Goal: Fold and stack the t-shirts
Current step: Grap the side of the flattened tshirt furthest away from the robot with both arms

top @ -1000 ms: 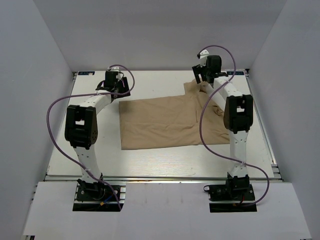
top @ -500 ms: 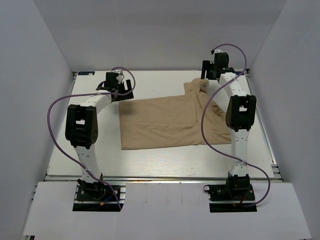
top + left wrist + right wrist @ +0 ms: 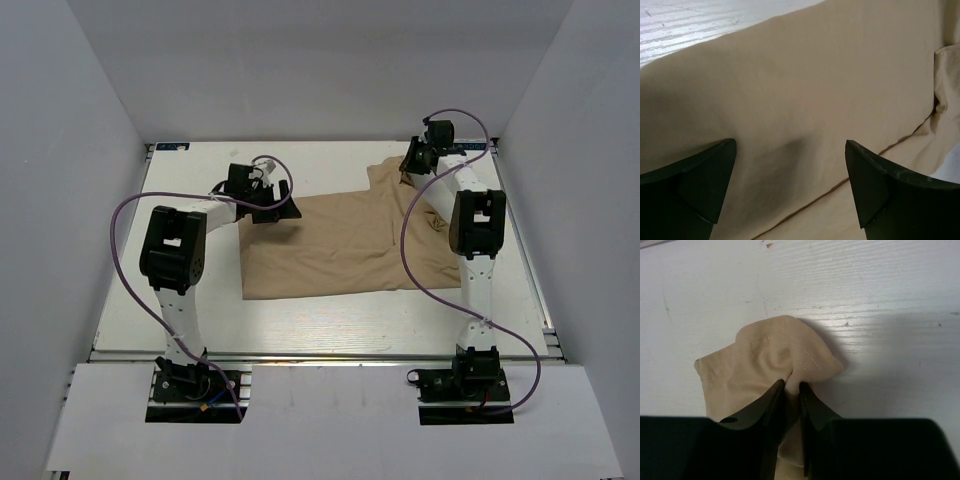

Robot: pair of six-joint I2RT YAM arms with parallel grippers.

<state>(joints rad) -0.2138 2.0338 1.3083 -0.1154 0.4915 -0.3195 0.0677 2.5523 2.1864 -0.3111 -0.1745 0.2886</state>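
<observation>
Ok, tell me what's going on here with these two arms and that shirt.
Two robot arms are working on a tan t-shirt lying mostly flat on the white table. The right gripper is shut on a bunched bit of fabric at the shirt's far right corner. The left gripper is open above the shirt's far left edge, holding nothing. A lengthwise fold is already made.

A tan t-shirt (image 3: 330,245) lies spread on the white surface (image 3: 200,300). The left pincer (image 3: 287,207) hangs over its 10 o'clock corner. The right pincer (image 3: 407,169) meets bunched fabric at 1 o'clock.
</observation>
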